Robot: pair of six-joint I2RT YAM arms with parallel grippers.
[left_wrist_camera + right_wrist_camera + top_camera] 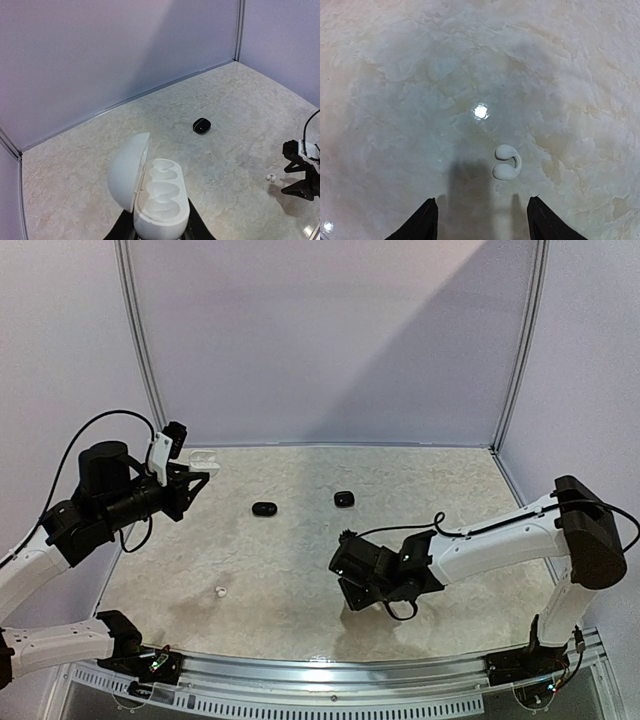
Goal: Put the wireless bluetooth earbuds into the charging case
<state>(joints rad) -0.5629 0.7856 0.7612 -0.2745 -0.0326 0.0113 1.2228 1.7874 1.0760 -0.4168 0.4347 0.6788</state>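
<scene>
My left gripper point(195, 478) is raised at the far left and is shut on an open white charging case point(161, 200). The case lid stands up on the left and its moulded wells are empty. The case shows small in the top view point(205, 458). My right gripper point(482, 220) is open and points down at the table. A white earbud point(507, 162) lies just ahead of its fingertips, nearer the right finger point(540, 222). It also shows in the left wrist view point(270, 177); the top view does not show it. Another white earbud point(220, 591) lies near the front left.
Two black pebble-shaped cases point(264, 509) point(344, 499) lie shut on the marbled table top point(450, 490) between the arms, one of them in the left wrist view point(201, 125). Lilac walls enclose the back and sides. The right arm's cable point(400, 612) hangs by its gripper.
</scene>
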